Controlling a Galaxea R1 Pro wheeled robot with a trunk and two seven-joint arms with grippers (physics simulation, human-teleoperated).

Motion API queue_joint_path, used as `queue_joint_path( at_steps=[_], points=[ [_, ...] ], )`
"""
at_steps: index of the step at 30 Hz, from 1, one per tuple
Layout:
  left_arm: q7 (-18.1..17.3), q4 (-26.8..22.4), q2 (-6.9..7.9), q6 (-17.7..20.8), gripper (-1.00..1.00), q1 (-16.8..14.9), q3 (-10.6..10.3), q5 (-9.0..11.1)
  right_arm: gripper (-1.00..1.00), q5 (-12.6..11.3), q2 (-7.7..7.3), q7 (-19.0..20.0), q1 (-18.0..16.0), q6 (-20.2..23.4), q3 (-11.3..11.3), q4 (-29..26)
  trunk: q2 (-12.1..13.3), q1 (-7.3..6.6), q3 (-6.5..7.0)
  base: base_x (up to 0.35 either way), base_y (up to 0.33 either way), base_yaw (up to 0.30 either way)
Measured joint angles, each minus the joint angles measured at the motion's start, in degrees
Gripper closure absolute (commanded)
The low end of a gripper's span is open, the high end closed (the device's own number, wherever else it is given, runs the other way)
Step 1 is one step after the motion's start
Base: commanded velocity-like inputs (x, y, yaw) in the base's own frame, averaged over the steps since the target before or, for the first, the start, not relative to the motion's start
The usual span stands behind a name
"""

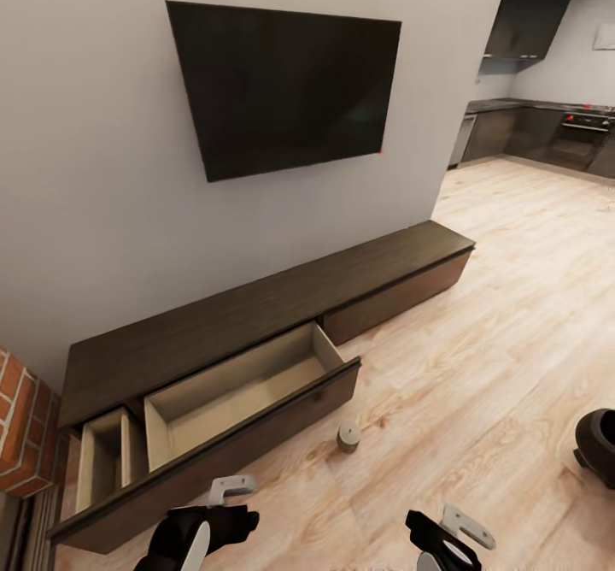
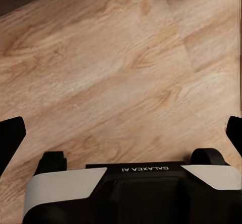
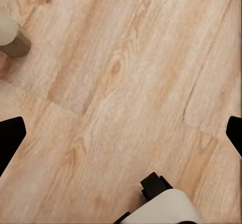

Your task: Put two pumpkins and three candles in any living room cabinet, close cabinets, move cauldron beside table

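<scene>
Even, soft light fills the room, with no glare on the wood floor (image 1: 512,314). The open drawer (image 1: 239,391) casts a faint shadow beneath its front. The head view bends straight lines toward its edges. Both wrist views look slightly soft, their floor grain smeared.

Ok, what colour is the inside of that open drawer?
Pale beige inside the open drawer, against the dark-brown cabinet; clearest in the head view.

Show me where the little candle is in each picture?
Head view: the candle stands on the wood floor, just in front of the open drawer.
Left wrist view: only a sliver at the edge, too little to tell.
Right wrist view: candle at the picture's edge.
Shared landmark: the floor.
</scene>
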Motion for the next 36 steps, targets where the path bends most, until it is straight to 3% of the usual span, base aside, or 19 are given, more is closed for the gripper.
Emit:
queue_joint_path(
  at_steps=[18,27,36],
  points=[
    [-0.2,0.0,-0.01,0.0,-1.00,0.0,-0.5,0.2,-1.00,-0.2,0.00,0.2,0.0,0.2,-0.3,2.6,0.0,-0.02,-0.97,0.015,0.000,-0.226],
    [-0.2,0.0,-0.01,-0.1,-1.00,0.0,-0.6,0.1,-1.00,-0.2,0.00,0.2,0.0,0.1,-0.3,3.0,0.0,-0.04,-1.53,0.281,-0.038,-0.207],
    [-0.1,0.0,0.00,-0.1,-1.00,0.0,-1.1,0.1,-1.00,-0.1,0.00,0.1,0.0,-0.1,-0.2,3.1,0.0,-0.03,-1.75,0.276,-0.212,-0.034]
  ],
)
